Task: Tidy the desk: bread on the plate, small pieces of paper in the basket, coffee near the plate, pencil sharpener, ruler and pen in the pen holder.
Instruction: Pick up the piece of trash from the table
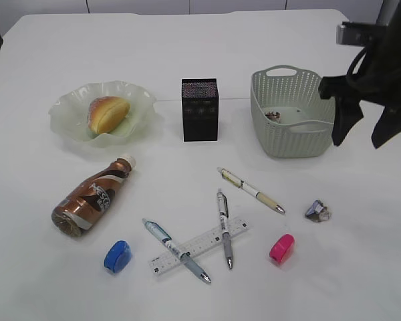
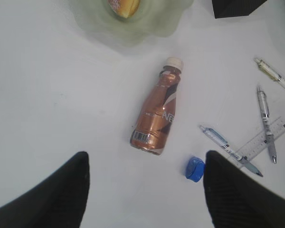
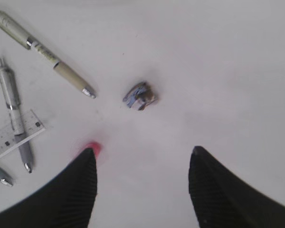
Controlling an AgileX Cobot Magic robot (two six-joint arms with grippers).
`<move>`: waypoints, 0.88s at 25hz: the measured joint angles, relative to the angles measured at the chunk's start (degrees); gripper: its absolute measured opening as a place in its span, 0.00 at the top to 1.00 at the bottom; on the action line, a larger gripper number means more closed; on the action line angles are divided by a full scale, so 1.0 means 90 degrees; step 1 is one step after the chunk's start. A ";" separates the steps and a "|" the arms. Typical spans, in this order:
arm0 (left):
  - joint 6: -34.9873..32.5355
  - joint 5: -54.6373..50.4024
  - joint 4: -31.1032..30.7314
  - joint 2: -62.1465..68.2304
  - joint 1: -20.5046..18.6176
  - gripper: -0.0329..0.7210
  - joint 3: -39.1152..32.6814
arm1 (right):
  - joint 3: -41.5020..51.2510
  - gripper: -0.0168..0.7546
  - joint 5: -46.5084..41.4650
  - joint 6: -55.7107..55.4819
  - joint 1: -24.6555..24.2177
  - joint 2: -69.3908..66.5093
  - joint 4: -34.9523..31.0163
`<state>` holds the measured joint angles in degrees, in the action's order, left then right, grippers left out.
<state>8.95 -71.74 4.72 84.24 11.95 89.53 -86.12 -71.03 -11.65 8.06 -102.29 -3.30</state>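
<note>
The bread (image 1: 107, 114) lies on the pale green plate (image 1: 67, 115). A brown coffee bottle (image 1: 92, 197) lies on its side below it. In the left wrist view my open, empty left gripper (image 2: 146, 156) hovers above the table below the bottle (image 2: 156, 111), a blue pencil sharpener (image 2: 194, 169) by its right finger. My right gripper (image 3: 143, 150) hangs open and empty high over a crumpled piece of paper (image 3: 139, 96). A pink sharpener (image 1: 281, 247), a clear ruler (image 1: 199, 245) and three pens (image 1: 224, 227) lie at the front. The black pen holder (image 1: 200, 109) stands mid-table.
The grey-green basket (image 1: 291, 127) stands at the back right with one paper scrap (image 1: 273, 115) inside. The right arm (image 1: 381, 80) hangs beside the basket's right end. Two pens cross over the ruler.
</note>
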 joint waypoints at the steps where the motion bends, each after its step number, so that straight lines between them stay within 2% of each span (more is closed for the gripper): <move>1: 0.0000 0.0000 0.0000 0.0000 0.0000 0.24 0.0000 | 0.0216 0.36 0.0090 -0.0012 0.0000 0.0011 -0.0181; 8: 0.0000 0.0000 -0.0011 0.0000 0.0000 0.24 0.0000 | 0.1137 0.36 0.1279 -0.0101 0.0012 0.0028 -0.0713; 22: 0.0000 0.0000 0.0024 0.0000 0.0000 0.24 0.0000 | 0.1168 0.36 0.1910 -0.0233 0.0012 -0.0987 -0.0759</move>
<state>8.95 -71.74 4.94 84.24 11.95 89.53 -75.61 -53.85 -13.75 8.17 -111.17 -10.13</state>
